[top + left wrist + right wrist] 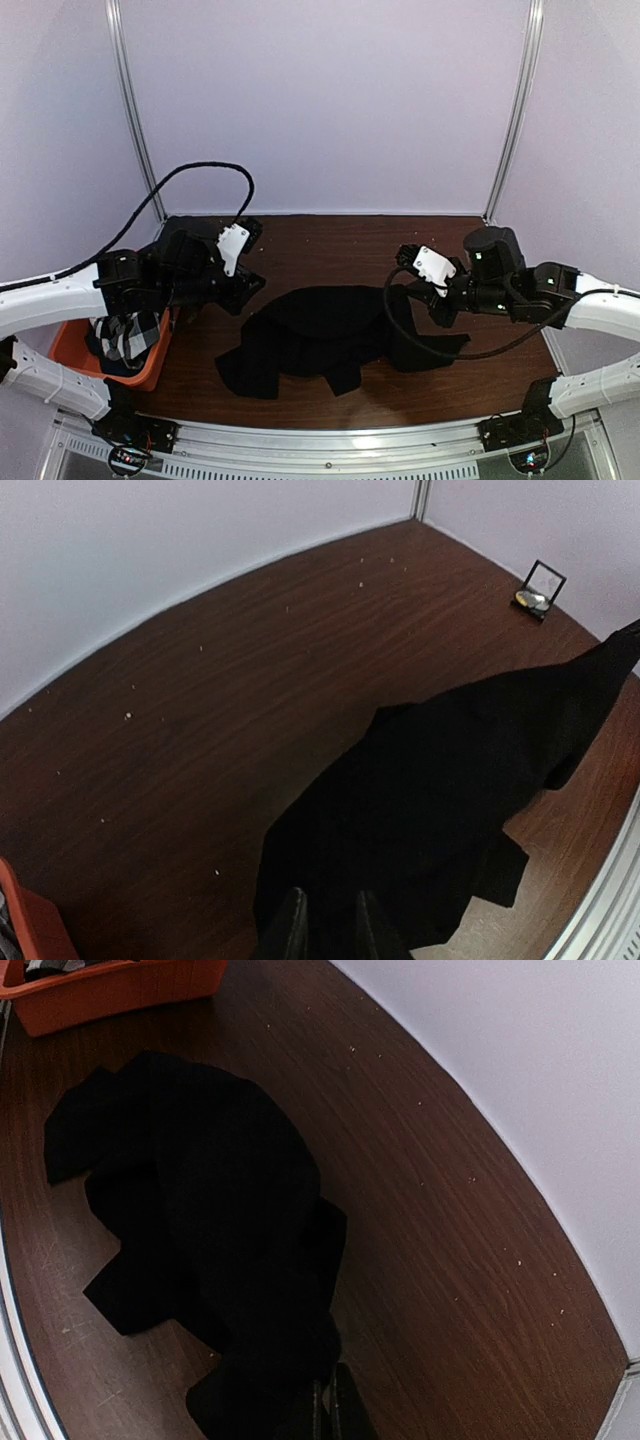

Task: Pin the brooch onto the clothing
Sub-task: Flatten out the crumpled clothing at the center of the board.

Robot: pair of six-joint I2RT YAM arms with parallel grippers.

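The clothing point(320, 335) is a black T-shirt lying crumpled in the middle of the brown table; its print is hidden. My right gripper point(333, 1412) is shut on the shirt's right edge and holds that end raised off the table point(610, 670). My left gripper point(332, 925) hovers over the shirt's left edge point(245, 292), fingers point(293, 925) a little apart, with only dark cloth below them. The brooch point(533, 598) is a small gold piece in an open black case near the far right corner, away from both grippers.
An orange basket point(70, 345) stands at the table's left edge under my left arm, with a black-and-white checked cloth point(128, 335) in it. The basket point(120, 990) also shows beyond the shirt in the right wrist view. Pale walls close the back and sides.
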